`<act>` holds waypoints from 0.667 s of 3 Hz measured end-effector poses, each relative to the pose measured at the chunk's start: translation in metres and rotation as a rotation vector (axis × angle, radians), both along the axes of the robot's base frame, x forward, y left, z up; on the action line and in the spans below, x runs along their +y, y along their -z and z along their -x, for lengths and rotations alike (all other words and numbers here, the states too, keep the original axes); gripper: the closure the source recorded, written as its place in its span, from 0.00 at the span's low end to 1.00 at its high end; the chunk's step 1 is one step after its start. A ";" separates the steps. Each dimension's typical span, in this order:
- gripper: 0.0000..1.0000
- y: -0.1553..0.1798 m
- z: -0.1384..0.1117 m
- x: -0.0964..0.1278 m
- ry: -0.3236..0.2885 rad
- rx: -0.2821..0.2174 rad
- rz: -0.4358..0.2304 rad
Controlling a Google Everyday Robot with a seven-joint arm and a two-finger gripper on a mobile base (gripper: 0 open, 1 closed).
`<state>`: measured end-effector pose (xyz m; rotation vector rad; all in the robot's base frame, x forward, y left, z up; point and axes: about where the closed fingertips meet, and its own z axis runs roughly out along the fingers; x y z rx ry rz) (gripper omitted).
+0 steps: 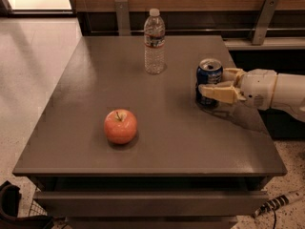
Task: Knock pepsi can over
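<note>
**Pepsi can upright between the closed fingers of the pincer**

The pepsi can point(209, 71) stands upright on the grey table point(86, 94), at about 3 o'clock from the table's middle and near the right edge. Its silver top and pull tab face up, and its blue side faces the camera.

The gripper point(213, 80) reaches in from 3 o'clock on a white arm point(271, 88), low over the tabletop. It is clenched, not released: its two tan fingers are closed on the can between them. The near finger point(217, 92) runs across the lower front of the can, on its 6 o'clock side, and appears to lie against it. The far finger point(232, 73) sits at the can's 3 o'clock side, just beside the rim, and its tip goes out of sight behind the can. The fingers press on the can.

A clear plastic water bottle point(154, 42) stands upright at about 10 o'clock from the can, apart from it, towards the table's far edge. A red apple point(120, 126) rests at about 7 o'clock from the table's middle, well apart from both can and pincer.
</note>
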<state>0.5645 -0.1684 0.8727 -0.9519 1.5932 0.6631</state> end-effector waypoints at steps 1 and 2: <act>1.00 -0.004 0.007 0.005 -0.025 0.040 0.111; 1.00 -0.006 0.017 0.003 -0.039 0.102 0.285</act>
